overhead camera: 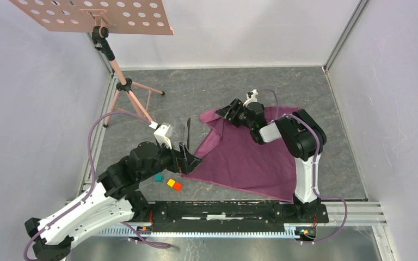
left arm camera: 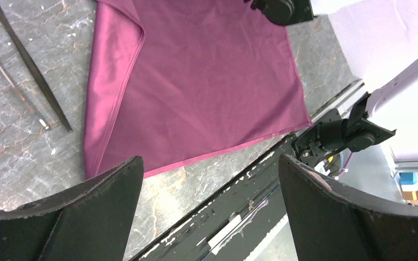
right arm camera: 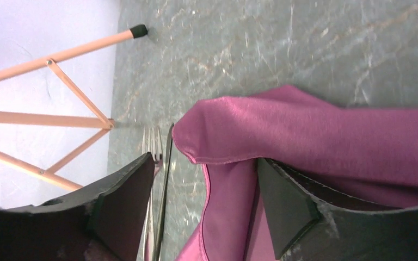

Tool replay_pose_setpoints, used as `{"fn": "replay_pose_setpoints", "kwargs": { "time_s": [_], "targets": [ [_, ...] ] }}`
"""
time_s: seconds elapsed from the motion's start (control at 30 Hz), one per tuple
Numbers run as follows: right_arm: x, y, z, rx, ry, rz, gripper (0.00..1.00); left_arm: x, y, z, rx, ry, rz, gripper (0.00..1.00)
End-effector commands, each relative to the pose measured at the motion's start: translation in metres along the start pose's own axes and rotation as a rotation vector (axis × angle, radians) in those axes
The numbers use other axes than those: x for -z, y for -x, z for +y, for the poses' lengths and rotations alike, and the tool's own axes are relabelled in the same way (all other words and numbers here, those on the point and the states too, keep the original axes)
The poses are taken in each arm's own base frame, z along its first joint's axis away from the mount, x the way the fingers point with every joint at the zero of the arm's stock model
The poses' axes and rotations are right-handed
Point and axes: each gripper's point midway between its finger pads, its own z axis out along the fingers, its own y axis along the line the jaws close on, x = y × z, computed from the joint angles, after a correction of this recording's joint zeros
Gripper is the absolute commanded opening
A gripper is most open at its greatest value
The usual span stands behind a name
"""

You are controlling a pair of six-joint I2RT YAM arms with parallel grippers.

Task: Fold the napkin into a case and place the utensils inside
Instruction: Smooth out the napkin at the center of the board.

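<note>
Table point(overhead camera: 207, 87): grey, with stone-like marks.
Walls point(overhead camera: 32, 109): pale purple, on three sides.
Stand point(overhead camera: 121, 76): pink, in the far left corner.
Napkin point(overhead camera: 245, 157): lies in the middle, far left corner folded over.
Utensils point(overhead camera: 187, 129): side by side, just left of the Napkin.
Left gripper point(left arm camera: 209, 163): fingers wide apart above the Napkin's near left corner.
Right gripper point(right arm camera: 205, 160): fingers apart, the folded corner between them.
Blocks point(overhead camera: 168, 182): small, near the Left gripper.

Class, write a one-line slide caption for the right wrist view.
Open right pincer above a folded corner of the napkin, fork and knife beside it.
</note>
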Motion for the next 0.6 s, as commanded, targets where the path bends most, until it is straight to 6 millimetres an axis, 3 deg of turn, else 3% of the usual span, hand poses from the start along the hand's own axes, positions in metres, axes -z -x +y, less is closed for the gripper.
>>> {"fn": "replay_pose_setpoints", "kwargs": {
  "time_s": [0.0,0.1,0.2,0.27,0.33,0.4,0.43,0.5,0.57],
  "targets": [
    [-0.022,0.037,0.011,-0.025,0.075,-0.094,0.74,0.007,0.004,0.003,0.008,0.023,-0.008,0.99],
    [-0.042,0.057,0.011,-0.018,0.099,-0.119,0.72,0.005,0.002,0.002,0.014,0.014,-0.005,0.99],
    [-0.064,0.101,0.032,-0.05,0.169,-0.167,0.72,0.001,-0.003,0.0,0.02,0.002,0.014,0.99],
    [-0.079,0.138,0.024,-0.115,0.119,-0.204,0.73,-0.003,-0.006,-0.002,0.029,-0.008,0.025,0.99],
    [-0.099,0.17,0.009,-0.136,0.04,-0.228,0.82,-0.007,-0.009,-0.004,0.041,-0.016,0.045,0.99],
    [-0.122,0.179,0.002,-0.13,0.013,-0.161,0.86,-0.011,-0.014,-0.01,0.057,-0.043,0.072,0.99],
    [-0.127,0.186,0.012,-0.122,0.047,-0.127,0.87,-0.013,-0.016,-0.015,0.065,-0.067,0.089,0.99],
    [-0.115,0.185,0.032,-0.08,0.1,-0.09,0.9,-0.018,-0.021,-0.022,0.068,-0.103,0.117,0.99],
    [-0.086,0.183,0.042,0.016,0.067,-0.082,0.92,-0.024,-0.025,-0.024,0.064,-0.114,0.14,1.0]
  ]
}}
